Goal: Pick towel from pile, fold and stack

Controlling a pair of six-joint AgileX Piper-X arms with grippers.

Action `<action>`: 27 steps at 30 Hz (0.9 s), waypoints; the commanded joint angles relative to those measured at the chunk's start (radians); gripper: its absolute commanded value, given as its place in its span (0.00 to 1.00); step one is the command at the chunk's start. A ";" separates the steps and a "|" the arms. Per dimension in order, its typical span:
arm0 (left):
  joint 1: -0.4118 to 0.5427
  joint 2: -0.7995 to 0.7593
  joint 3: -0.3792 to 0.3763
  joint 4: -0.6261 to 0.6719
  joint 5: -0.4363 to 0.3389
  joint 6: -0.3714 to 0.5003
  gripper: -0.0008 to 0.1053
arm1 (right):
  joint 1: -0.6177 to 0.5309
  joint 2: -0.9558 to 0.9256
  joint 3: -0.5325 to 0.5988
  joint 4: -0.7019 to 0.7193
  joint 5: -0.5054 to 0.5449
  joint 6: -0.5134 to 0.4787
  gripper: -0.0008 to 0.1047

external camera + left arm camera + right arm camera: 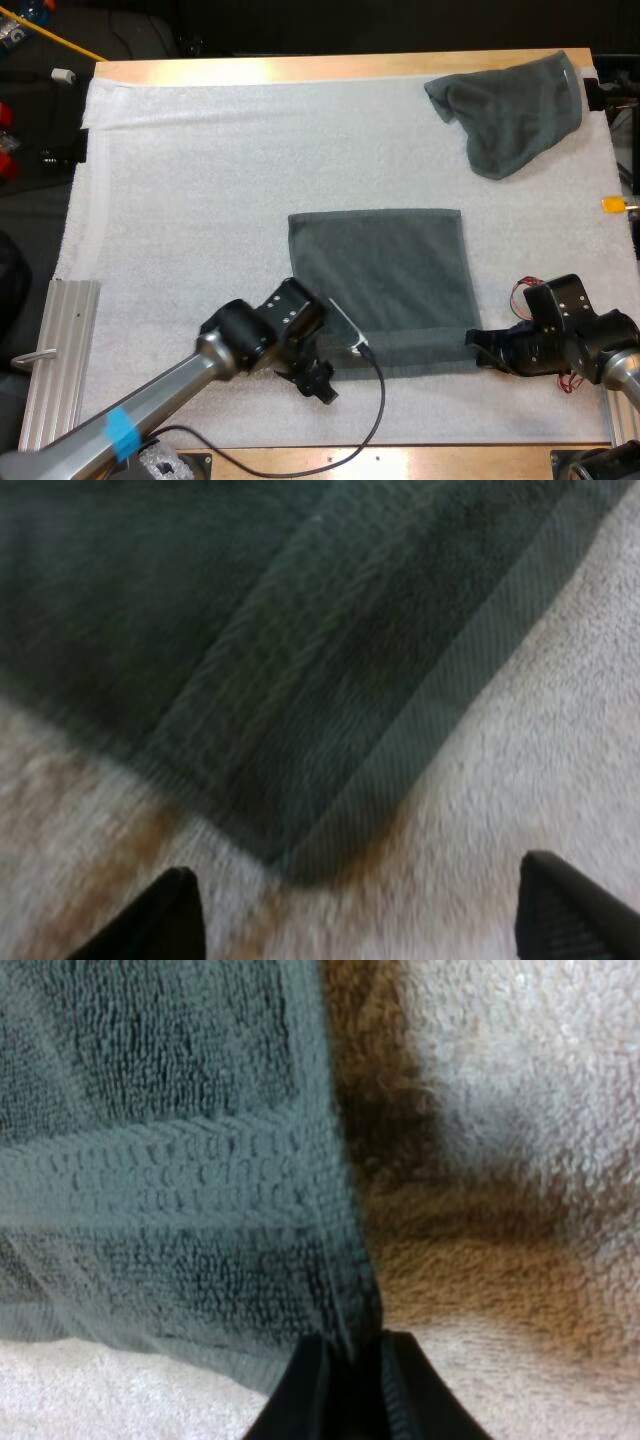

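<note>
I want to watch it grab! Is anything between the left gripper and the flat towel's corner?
No, nothing visible. The left gripper is open just short of the flat towel's near corner, with only bare white mat between them. The right gripper is shut on the other near corner.

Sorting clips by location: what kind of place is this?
Probably a robotics lab bench: the left tool hovers open and the right tool pinches a flat towel on a white mat over a wooden table, with a crumpled towel at the far right corner.
</note>
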 commanded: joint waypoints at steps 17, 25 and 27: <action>-0.003 0.242 0.001 -0.051 -0.019 -0.051 0.56 | 0.001 -0.005 0.001 0.015 0.034 -0.003 0.01; -0.003 0.248 0.001 -0.051 -0.019 -0.055 0.32 | 0.001 -0.005 0.001 0.015 0.034 -0.003 0.01; -0.003 0.248 0.001 -0.051 -0.019 -0.059 0.27 | 0.001 -0.005 0.001 0.015 0.034 -0.003 0.01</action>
